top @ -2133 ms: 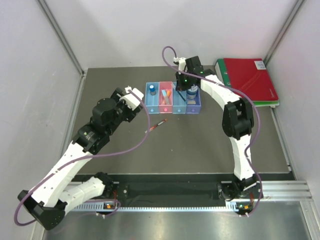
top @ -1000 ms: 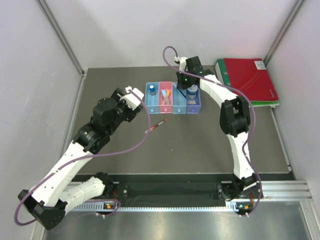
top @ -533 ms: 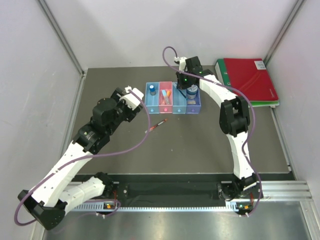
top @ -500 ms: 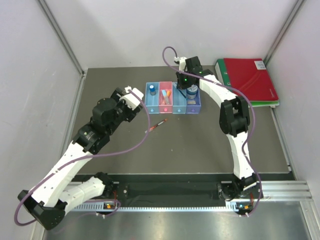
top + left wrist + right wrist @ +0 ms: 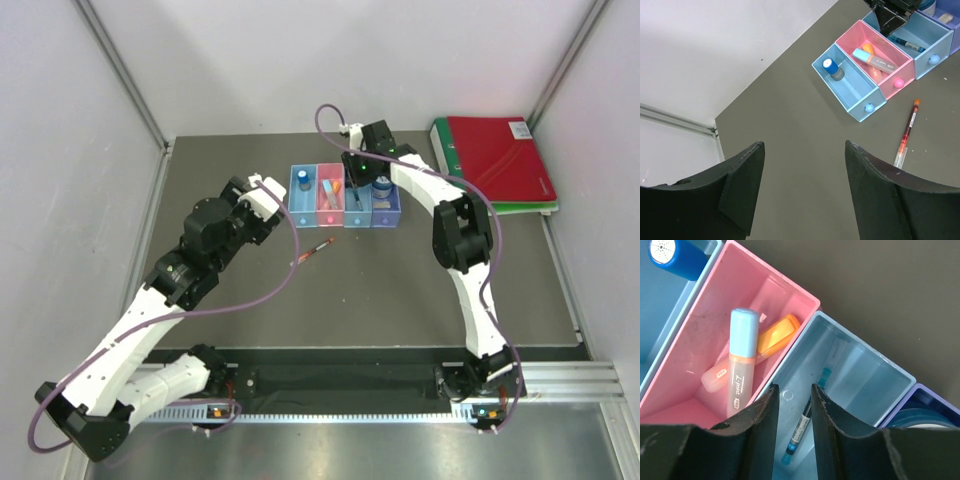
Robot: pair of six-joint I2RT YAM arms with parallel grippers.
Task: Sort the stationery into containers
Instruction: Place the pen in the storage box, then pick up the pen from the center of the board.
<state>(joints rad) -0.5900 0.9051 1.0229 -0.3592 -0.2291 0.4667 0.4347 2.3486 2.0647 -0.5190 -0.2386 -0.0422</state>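
Right hand [image 5: 794, 390], fingers slightly apart over the thin dark pen [image 5: 801, 425] in the light-blue plastic bin [image 5: 860, 380], may snag it rising.

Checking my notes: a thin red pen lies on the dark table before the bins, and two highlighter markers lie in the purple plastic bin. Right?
Wrong bin: the two highlighter markers lie in the pink plastic bin, as the right wrist view shows. The thin red pen does lie on the dark table.
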